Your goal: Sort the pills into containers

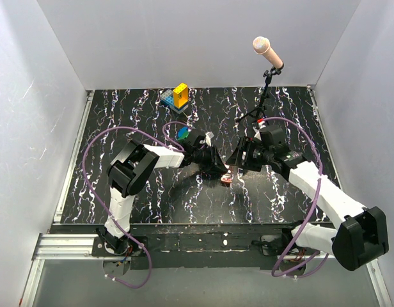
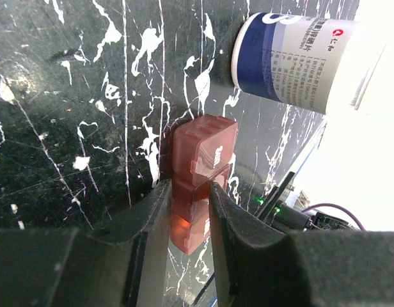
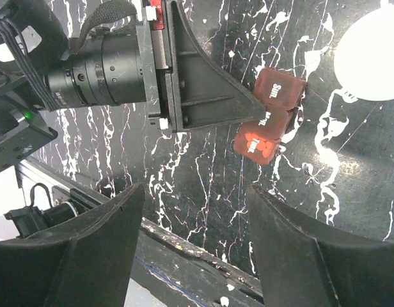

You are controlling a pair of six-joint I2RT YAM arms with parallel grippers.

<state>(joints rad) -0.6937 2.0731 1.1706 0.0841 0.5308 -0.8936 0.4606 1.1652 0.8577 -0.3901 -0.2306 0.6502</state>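
The left gripper (image 2: 189, 195) is clamped tight on the pill box (image 2: 200, 173), its two dark fingers (image 2: 152, 214) pinching the reddish-brown box across its narrow width. The box lies flat on the black marbled table (image 2: 69, 128), about in the centre of it, between the two arms. The right gripper (image 3: 197, 233) hangs just beside the box with its jaws wide apart, holding nothing and touching nothing.

From the right wrist I can see three compartments in a row. The end one has what look like small orange pills (image 3: 258, 147) glowing through it. The left arm's finger covers part of the middle compartment, and the lettering on top is too small to read for sure. A bottle (image 2: 293, 57) with a blue-and-white label sits near the box's far end, apart from it, with one end washed out by glare. From above, the box shows between and below the tips of the two grippers
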